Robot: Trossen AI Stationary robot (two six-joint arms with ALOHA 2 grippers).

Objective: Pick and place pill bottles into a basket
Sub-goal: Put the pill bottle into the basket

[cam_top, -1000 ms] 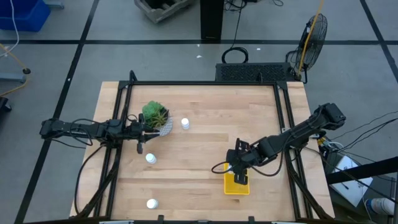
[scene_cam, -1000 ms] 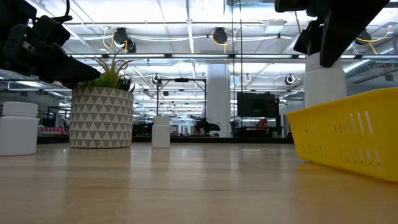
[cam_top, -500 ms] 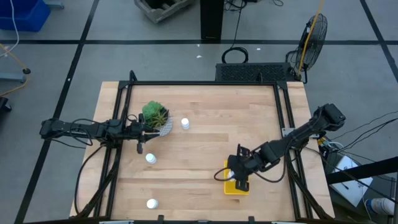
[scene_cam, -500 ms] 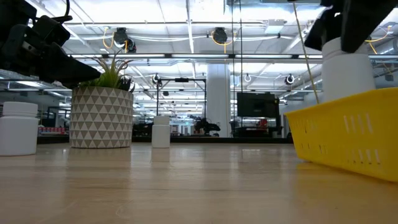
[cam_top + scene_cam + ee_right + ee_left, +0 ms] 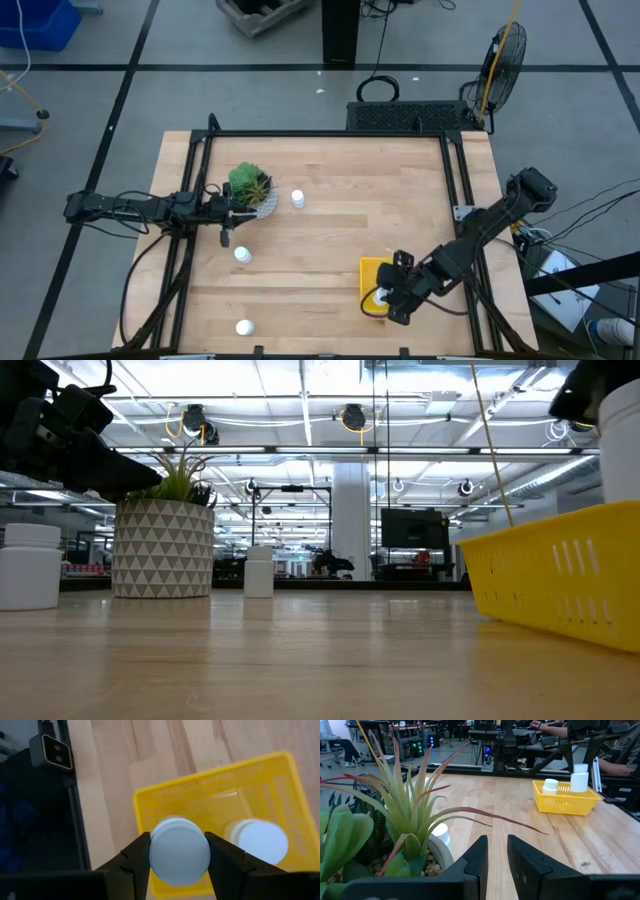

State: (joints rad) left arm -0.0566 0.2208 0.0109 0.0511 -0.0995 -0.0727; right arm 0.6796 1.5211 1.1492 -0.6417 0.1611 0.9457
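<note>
held bottle [image 5: 622, 415] cut by low view's edge, basket [image 5: 560, 575] likewise

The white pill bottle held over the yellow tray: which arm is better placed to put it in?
The right. Its gripper already holds the white capped pill bottle directly above the yellow plastic tray. The left gripper, part open, waits beside the potted green plant.

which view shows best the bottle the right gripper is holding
The right wrist view: the right gripper is shut on the held bottle, cap filling the gap, above the yellow basket. The left wrist view shows it far off, upright over the basket. The low view shows only its edge; the high view, a white speck.
</note>
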